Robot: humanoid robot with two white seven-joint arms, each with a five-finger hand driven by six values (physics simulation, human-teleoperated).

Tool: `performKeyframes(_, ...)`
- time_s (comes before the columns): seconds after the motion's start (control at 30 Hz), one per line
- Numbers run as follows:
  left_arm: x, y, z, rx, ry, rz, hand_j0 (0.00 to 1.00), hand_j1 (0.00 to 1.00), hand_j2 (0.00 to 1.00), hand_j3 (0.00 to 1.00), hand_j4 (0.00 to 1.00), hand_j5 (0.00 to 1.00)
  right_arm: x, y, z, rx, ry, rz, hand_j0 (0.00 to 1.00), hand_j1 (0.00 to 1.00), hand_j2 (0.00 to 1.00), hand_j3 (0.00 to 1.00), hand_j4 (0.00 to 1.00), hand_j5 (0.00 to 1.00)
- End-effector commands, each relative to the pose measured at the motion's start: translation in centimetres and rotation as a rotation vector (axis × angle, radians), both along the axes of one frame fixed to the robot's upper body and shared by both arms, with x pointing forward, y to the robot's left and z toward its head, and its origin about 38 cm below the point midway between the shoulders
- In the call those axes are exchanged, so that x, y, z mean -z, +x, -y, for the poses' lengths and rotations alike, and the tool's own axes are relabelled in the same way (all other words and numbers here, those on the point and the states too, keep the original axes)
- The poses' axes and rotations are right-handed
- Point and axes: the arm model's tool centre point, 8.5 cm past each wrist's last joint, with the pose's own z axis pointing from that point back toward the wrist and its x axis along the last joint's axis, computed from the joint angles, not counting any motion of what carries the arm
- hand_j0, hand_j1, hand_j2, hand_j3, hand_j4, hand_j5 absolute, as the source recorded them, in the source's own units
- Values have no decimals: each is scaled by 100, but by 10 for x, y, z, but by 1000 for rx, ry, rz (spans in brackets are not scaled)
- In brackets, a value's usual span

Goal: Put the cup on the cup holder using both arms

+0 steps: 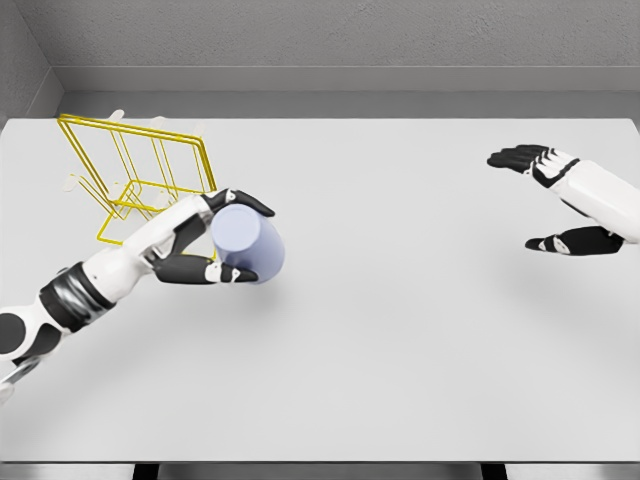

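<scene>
Where the pale grey table (400, 380) meets the back of the room, a darker grey wall (330, 35) with a rough, plaster-like texture runs across the top of the view, and a second wall (22, 65) closes the corner at the far left. A narrow strip of grey floor shows between the walls and the table's far edge. The table itself is plain, matte and evenly lit, with soft shadows under the arms, and its near edge crosses the bottom of the view with dark gaps beneath it.

At the far left of the table stands the yellow wire cup holder (135, 175), an open frame of thin rods tilted toward the corner. Just in front of it, the left arm enters from the lower left, white with black joints. The left robot hand (205, 240) is closed around the pale lavender cup (248, 243), black fingers curling around its sides. The cup is upside down in the grasp, held just beside the holder's near right corner and not yet on it; whether it touches the table cannot be told.

Well apart, at the far right, the right robot hand (550, 200) hovers above the table with fingers spread and thumb held wide, gripping nothing.
</scene>
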Motion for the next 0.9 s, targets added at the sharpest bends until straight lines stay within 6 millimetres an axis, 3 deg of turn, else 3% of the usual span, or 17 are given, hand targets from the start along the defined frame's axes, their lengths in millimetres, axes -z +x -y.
performKeyframes(0.0,-1,0,-4,-5,7,2,59,59,59,59,59,59,-1,0,1,1,8,1,100,100,100,100,100,100)
performKeyframes(0.87,-33,8,-39,-49,40,86,59,59,59,59,59,59,-1,0,1,1,8,1,100,100,100,100,100,100)
